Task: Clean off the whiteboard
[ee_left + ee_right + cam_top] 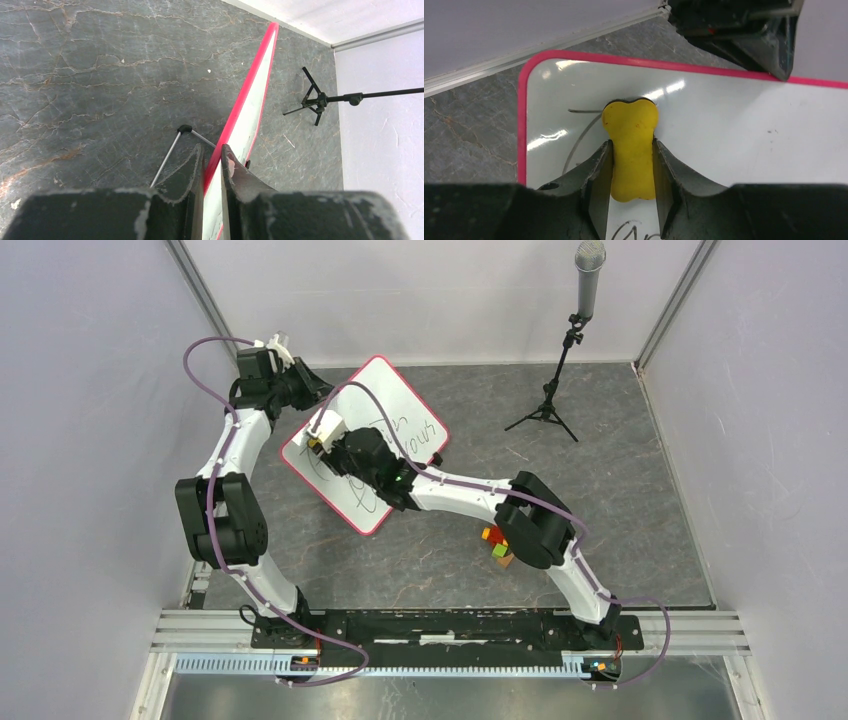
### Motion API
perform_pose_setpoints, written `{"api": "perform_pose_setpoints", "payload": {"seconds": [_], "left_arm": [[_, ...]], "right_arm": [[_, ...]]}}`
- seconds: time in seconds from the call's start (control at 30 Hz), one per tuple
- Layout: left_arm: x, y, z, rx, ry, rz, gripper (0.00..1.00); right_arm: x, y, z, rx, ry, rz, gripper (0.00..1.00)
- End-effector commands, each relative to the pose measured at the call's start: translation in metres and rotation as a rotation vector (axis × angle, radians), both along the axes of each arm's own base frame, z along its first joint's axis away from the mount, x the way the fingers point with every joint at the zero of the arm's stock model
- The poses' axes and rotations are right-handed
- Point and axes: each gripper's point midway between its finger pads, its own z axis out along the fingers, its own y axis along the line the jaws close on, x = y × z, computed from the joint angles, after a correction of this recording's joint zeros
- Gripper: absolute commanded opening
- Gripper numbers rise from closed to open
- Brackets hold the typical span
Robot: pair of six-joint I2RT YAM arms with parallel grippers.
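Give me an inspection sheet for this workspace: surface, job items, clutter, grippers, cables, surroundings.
Surface: grey stone-patterned table.
Job's things: whiteboard with a red rim, black marker writing on it; yellow eraser over its face near a corner.
Clutter: small coloured blocks beside the right arm's elbow, off the board.
Grippers: left gripper, fingers shut on the whiteboard's rim; right gripper shut on the yellow eraser.
Cables: purple cables follow both arms; one arcs above the board.
Surroundings: pale walls on three sides; microphone on a tripod, far right; mounting rail at the near edge.
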Motion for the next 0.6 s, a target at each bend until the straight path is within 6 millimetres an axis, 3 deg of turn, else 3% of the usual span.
{"api": "perform_pose_setpoints", "payload": {"seconds": [0.0,0.57], "left_arm": [[-0.012,-0.022,0.011,-0.07,0.016,-0.051,0.2],[-0.013,-0.017,0.009,-0.034,0.025,-0.045,0.2]], "right_arm": [[-0.012,0.028,0.006,-0.026,-0.062,0.093,0.4],[-0.036,0.034,-0.002,-0.114,-0.149,0.246,0.4]]}}
